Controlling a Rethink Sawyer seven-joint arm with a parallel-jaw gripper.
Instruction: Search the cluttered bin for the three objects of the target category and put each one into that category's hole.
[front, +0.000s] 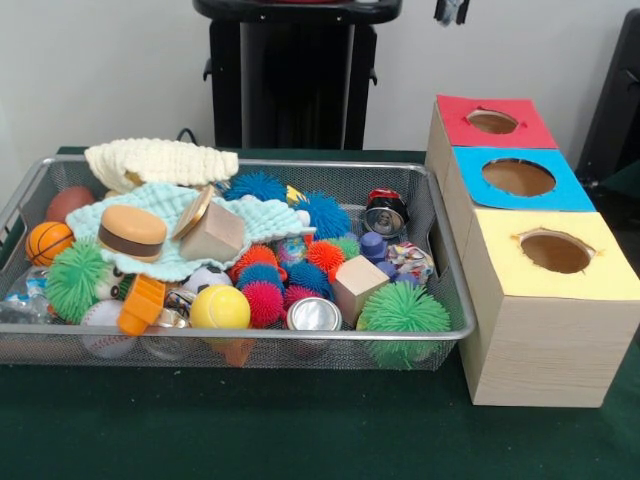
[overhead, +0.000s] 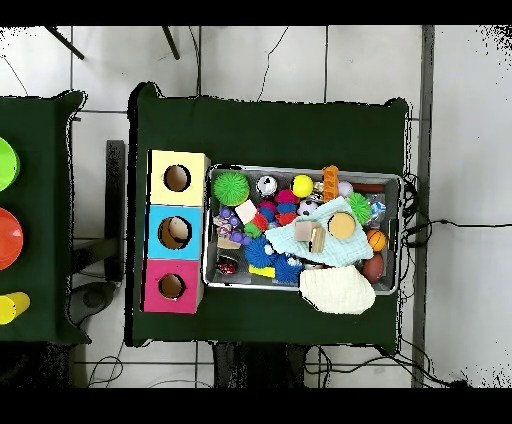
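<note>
The cluttered bin sits on the green desk beside three holed boxes (target category unclear); pincer barely visible, state indeterminable; lift cloths first.

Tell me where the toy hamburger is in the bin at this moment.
In the front view the toy hamburger lies in the left half of the cluttered bin, on the pale green cloth, beside the wooden block and above the spiky green ball.
</note>
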